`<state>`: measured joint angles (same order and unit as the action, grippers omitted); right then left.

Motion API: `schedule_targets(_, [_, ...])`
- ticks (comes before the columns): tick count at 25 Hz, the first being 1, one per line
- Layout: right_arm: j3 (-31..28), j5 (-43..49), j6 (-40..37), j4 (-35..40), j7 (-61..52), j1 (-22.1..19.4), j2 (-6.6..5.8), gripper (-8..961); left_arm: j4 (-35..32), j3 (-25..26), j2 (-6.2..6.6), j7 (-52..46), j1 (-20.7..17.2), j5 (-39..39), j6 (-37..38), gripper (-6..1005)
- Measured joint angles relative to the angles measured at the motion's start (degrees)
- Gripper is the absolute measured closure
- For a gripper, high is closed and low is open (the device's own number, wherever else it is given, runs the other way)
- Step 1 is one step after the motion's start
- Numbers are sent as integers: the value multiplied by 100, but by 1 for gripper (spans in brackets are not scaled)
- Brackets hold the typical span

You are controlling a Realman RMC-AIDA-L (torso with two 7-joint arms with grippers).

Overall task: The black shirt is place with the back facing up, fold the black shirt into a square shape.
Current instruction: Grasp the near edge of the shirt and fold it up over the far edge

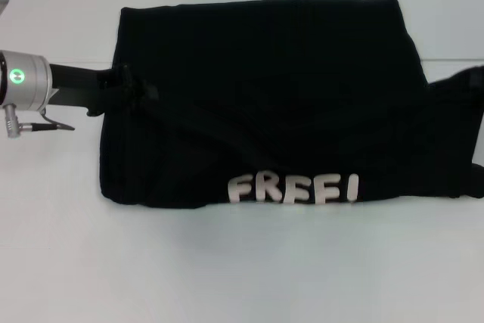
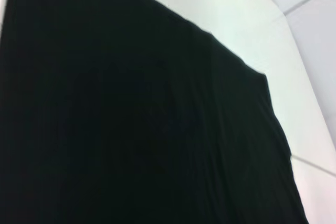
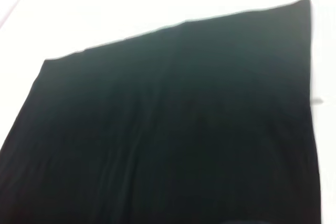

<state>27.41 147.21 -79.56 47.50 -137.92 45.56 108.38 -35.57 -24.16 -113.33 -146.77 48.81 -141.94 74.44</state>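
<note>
Black shirt (image 1: 265,96) folded on white table (image 1: 227,270), "FREE!" lettering (image 1: 293,188) along near edge. Left gripper (image 1: 125,85) at shirt's left edge; right gripper (image 1: 473,85) at right edge, closed on the fabric; whether the left one touches can't be told.

We see bare white desk (image 1: 242,270) open in front of the large black soft-fabric shirt (image 1: 265,96), which fills the middle.

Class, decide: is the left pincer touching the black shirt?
Cannot tell. In the head view the left pincer reaches the shirt at its left edge, but black merges with black, hiding contact or gap.
</note>
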Motion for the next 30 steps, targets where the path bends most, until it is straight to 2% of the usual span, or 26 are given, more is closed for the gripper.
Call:
schedule_targets(11, [300, -16, 1135, -361, 9, 243, 105, 887, 174, -10, -18, 39, 20, 2, -662, 869])
schedule_targets(13, [300, -18, 1401, -416, 12, 266, 194, 887, 177, -8, -69, 46, 15, 29, -866, 866])
schedule_targets(17, [314, -26, 2020, -472, 13, 237, 470, 887, 183, -3, -216, 106, -37, 175, -1358, 861])
schedule_targets(20, [455, -30, 2413, -596, 22, 222, 572, 887, 183, -1, -235, 126, -41, 212, -1579, 856])
schedule_targets(30, [595, -30, 3232, -815, 20, 317, 650, 887, 133, -1, -158, 128, 55, 273, -1953, 842])
